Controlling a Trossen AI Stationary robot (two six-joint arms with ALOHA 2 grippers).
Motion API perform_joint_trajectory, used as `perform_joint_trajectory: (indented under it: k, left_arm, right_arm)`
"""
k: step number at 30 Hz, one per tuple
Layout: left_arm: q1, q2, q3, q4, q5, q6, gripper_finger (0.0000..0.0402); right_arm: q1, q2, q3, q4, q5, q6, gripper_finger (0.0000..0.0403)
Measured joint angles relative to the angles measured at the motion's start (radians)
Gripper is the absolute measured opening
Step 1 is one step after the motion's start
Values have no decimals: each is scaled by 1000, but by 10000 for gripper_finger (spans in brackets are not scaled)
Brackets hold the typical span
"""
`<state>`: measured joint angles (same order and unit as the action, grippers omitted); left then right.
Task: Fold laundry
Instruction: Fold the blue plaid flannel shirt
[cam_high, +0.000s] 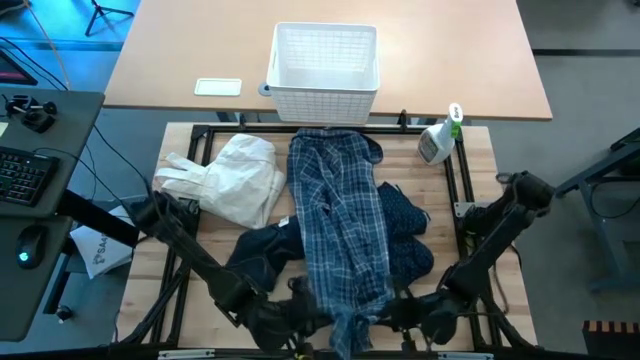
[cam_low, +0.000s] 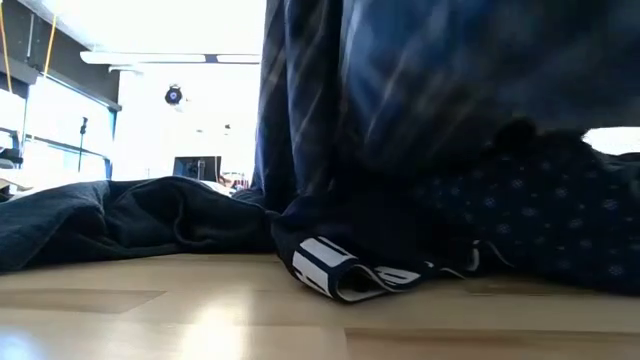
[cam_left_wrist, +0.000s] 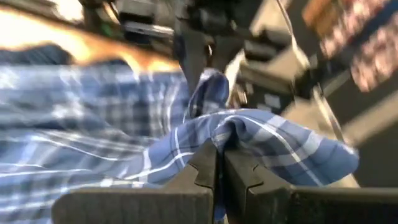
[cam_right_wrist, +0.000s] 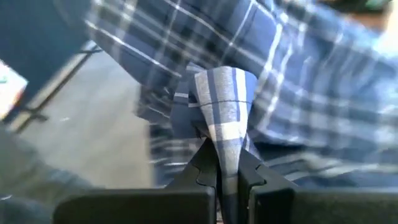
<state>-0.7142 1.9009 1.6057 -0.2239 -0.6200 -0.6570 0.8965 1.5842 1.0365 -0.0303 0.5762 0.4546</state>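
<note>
Pinching plaid shirt (cam_left_wrist: 261, 134) in wrist views, left hand (cam_left_wrist: 219, 163), right hand (cam_right_wrist: 227, 163)

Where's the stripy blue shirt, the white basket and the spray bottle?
Plaid shirt (cam_high: 340, 215): high view, middle of the stretched cloth.
Basket (cam_high: 325, 98): high view, its front lattice wall.
Spray bottle (cam_high: 437, 142): high view, its white body.

From above we see a pale wooden worktable (cam_high: 140, 300) on a grey floor (cam_high: 590, 60), with a longer tan table (cam_high: 180, 50) beyond it. We note a dark desk (cam_high: 50, 130) carrying a keyboard (cam_high: 25, 175) and mouse (cam_high: 30, 245) at the left edge. In the low view we see a bright white wall (cam_low: 200, 130) and a ceiling light strip (cam_low: 160, 57).
</note>
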Motion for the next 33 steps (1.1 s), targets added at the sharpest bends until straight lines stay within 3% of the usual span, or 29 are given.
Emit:
perform_joint_trajectory:
  k: [6,13,16,22,28,33]
  left_arm:
    - [52,-66,29,-27,-129,30,0]
    - [151,-146,29,-202,-340,-35,0]
    - [198,-179,29,-341,-400,-116,0]
    - [291,-199,29,-621,-380,-268,0]
    - [387,-198,28,-873,-349,-452,0]
    - [513,-198,22,-932,-313,-363,0]
  right_arm:
    - [-46,-156,98,-317,215,-53,0]
    - [-219,-348,95,-478,231,10,0]
    - [-300,-388,95,-496,202,7,0]
    - [-438,-386,94,-547,26,-55,0]
    - [-560,-385,93,-667,43,-88,0]
    - [-775,-386,93,-596,-74,-285,0]
